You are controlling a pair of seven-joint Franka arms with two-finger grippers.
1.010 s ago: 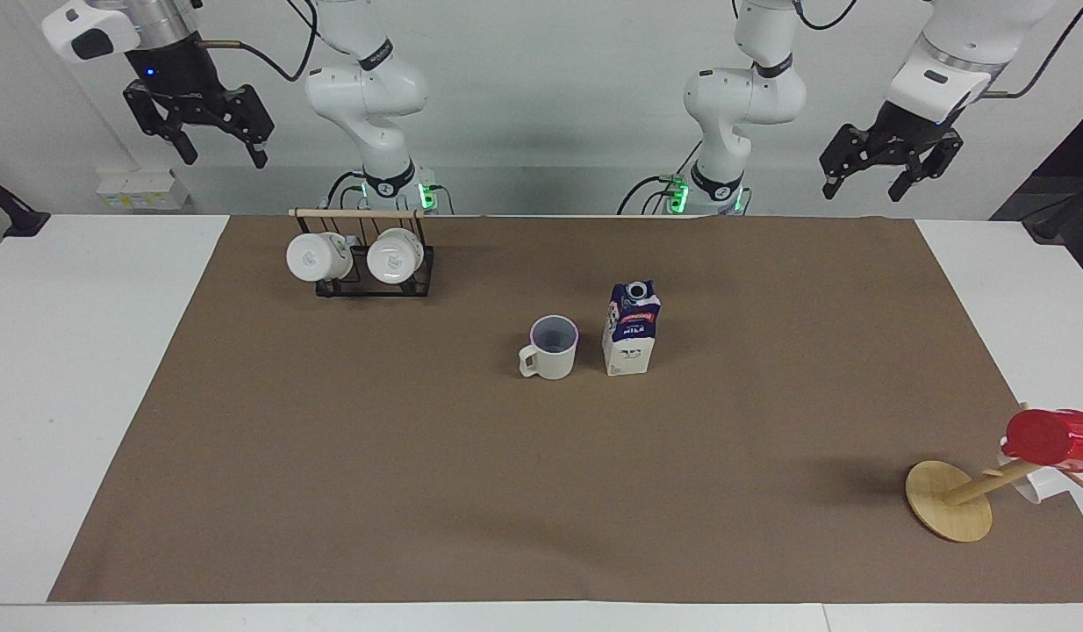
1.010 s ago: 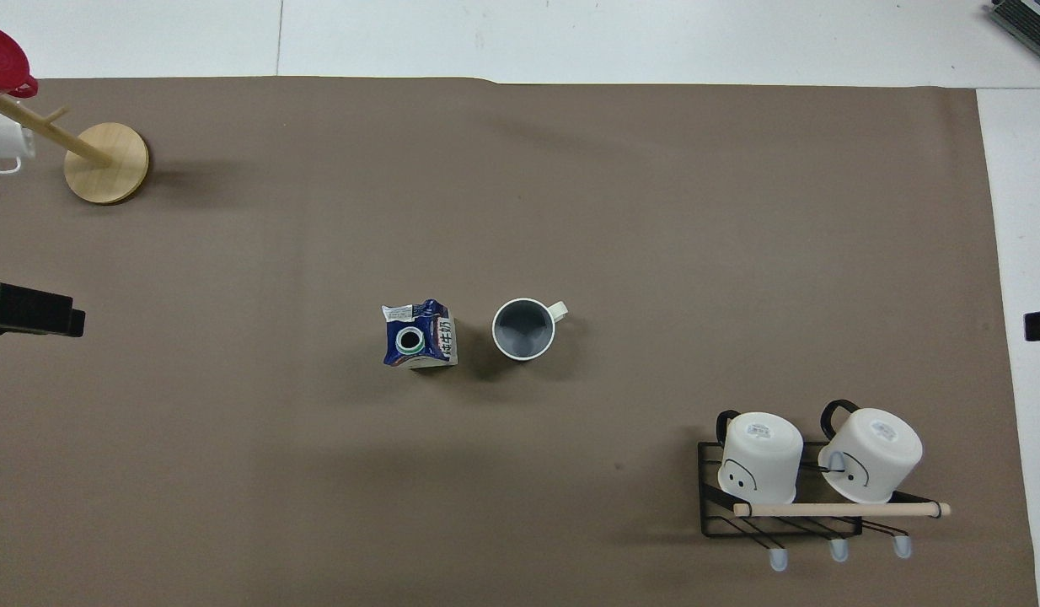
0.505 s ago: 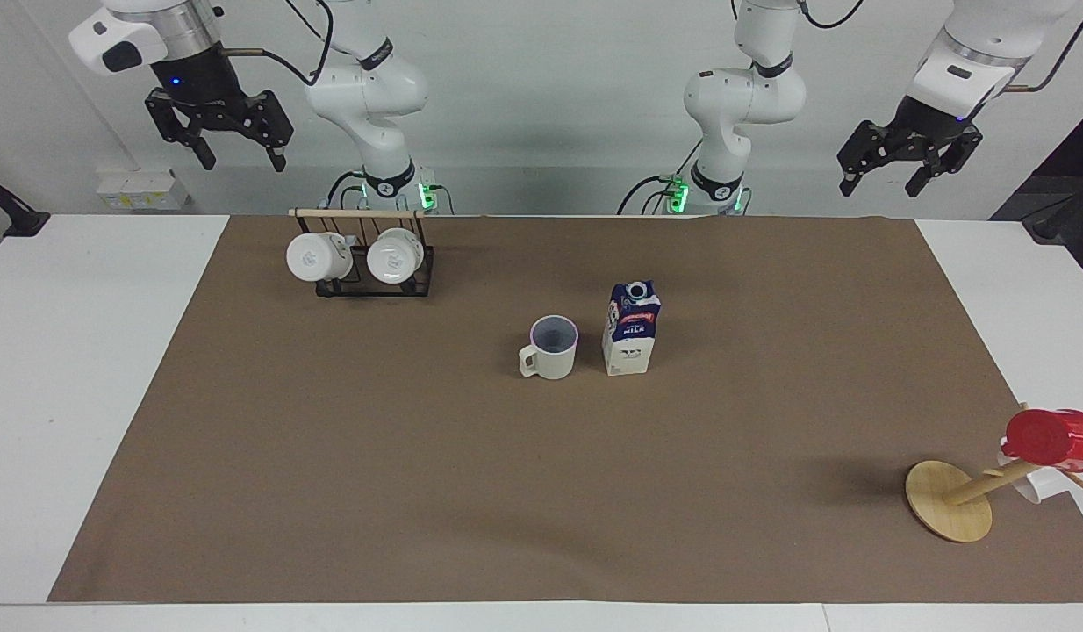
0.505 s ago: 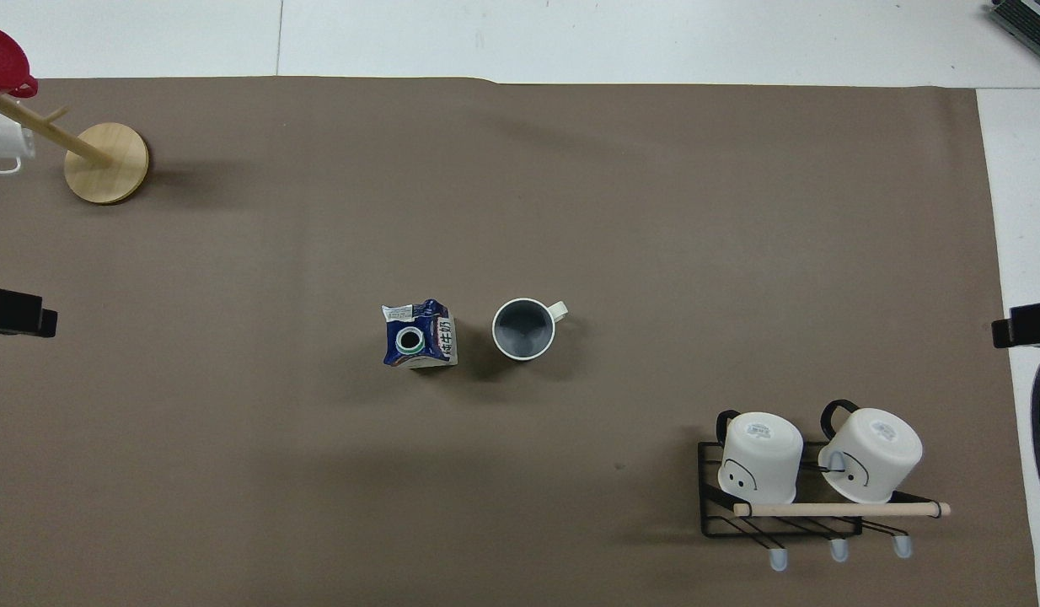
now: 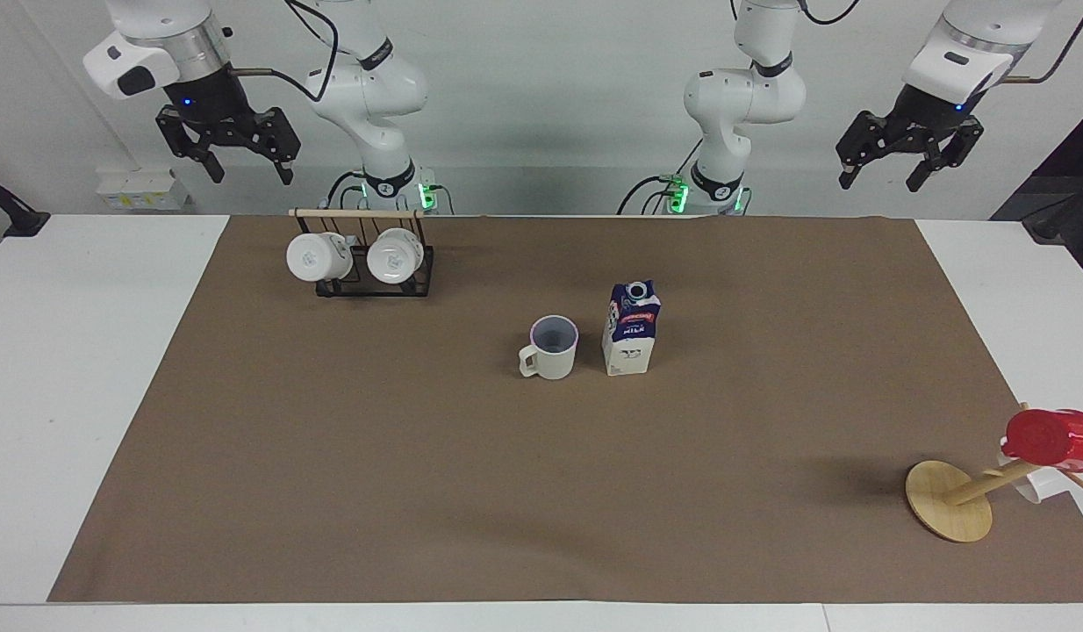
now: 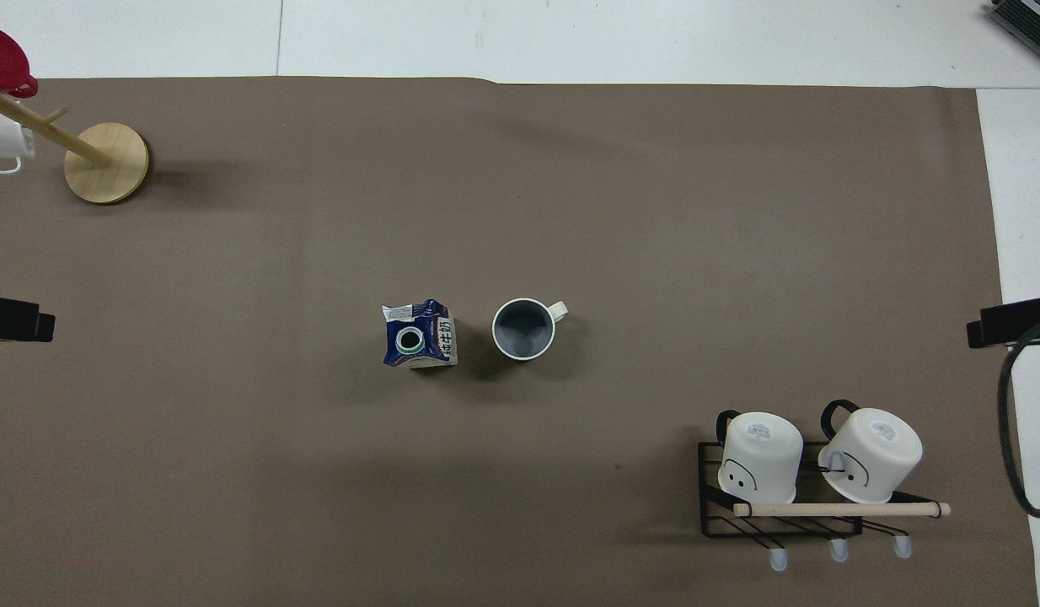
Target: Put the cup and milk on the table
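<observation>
The cream-white cup [image 5: 552,348] [image 6: 524,329] stands upright at the middle of the brown paper on the table [image 5: 331,456], handle toward the right arm's end. Beside it, toward the left arm's end, the milk [image 5: 631,328] [image 6: 418,335] stands upright, a navy and white carton. Neither is touched. My right gripper [image 5: 240,160] hangs high and open, with nothing in it, above the table's edge by the mug rack. At the other end my left gripper [image 5: 900,165] hangs high and open, holding nothing. Only a dark tip of each shows at the sides of the overhead view.
A black wire rack [image 5: 373,263] [image 6: 781,497] with two white mugs stands close to the robots at the right arm's end. A wooden mug tree [image 5: 954,496] [image 6: 99,156] with a red cup [image 5: 1052,436] stands far from the robots at the left arm's end.
Both grippers have stayed high; the right one has moved in toward the mug rack. Cup and milk have not moved.
</observation>
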